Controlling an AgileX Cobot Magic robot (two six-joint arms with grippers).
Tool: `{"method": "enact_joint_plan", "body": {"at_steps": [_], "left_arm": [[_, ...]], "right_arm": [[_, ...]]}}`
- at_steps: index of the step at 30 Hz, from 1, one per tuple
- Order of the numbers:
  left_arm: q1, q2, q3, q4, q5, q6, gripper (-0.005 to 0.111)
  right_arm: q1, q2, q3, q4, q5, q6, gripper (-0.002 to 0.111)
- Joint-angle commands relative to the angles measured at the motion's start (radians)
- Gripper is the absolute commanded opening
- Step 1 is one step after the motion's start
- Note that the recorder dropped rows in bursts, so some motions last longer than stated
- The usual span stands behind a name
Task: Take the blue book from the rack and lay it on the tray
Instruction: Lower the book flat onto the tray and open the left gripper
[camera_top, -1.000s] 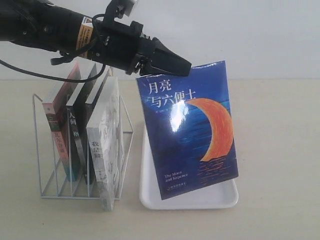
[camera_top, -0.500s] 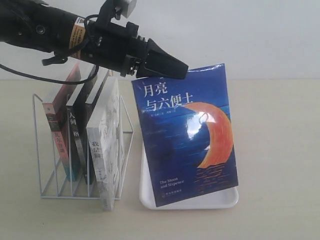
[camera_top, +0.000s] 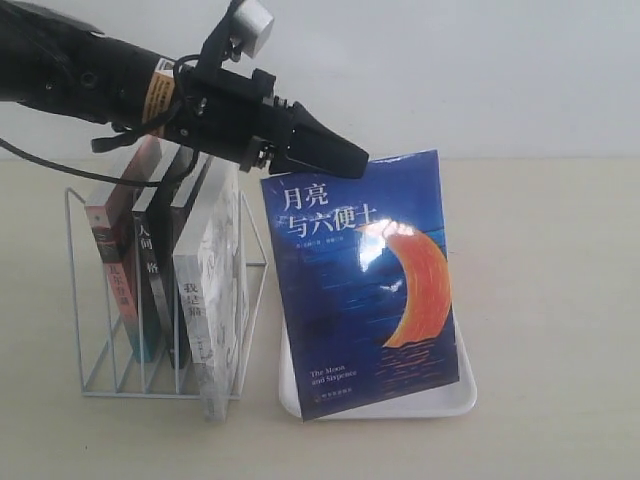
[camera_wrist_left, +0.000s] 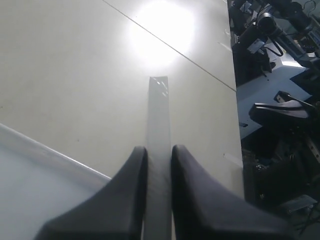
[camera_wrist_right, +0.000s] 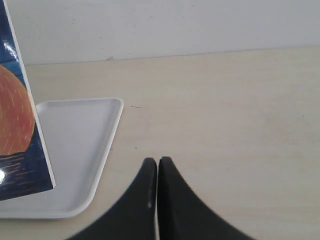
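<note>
Just one blue book (camera_top: 360, 280) — one tray (camera_top: 463, 400).

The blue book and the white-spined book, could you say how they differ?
The blue book is held by the left gripper at the tray; the white-spined book stands in the rack. The blue book shows its moon cover; the white-spined book shows its spine. Both carry Chinese titles.

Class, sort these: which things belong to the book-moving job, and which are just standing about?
Job: blue book, rack, tray, left gripper holding the book.
Standing about: white-spined book, black-spined books, red-spined book, right gripper, jaws closed on nothing.
</note>
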Motion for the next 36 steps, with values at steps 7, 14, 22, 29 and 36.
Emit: {"method": "enact_joint_plan", "body": {"at_steps": [7, 14, 22, 29, 36], "left_arm": [[0.003, 0.012, 0.001, -0.040, 0.003, 0.082, 0.005], [0.003, 0.012, 0.001, -0.040, 0.003, 0.098, 0.005], [0.003, 0.012, 0.001, -0.040, -0.006, 0.113, 0.005], [-0.005, 0.021, 0.015, -0.040, 0.002, 0.135, 0.005], [-0.005, 0.029, 0.015, -0.040, 0.010, 0.143, 0.005]], "right_arm": [[-0.003, -0.005, -0.001, -0.003, -0.008, 0.000, 0.000], [-0.003, -0.005, -0.001, -0.003, -0.008, 0.000, 0.000], [-0.003, -0.005, -0.001, -0.003, -0.008, 0.000, 0.000], [-0.003, -0.005, -0.001, -0.003, -0.008, 0.000, 0.000], [-0.003, -0.005, -0.001, -0.003, -0.008, 0.000, 0.000]]}}
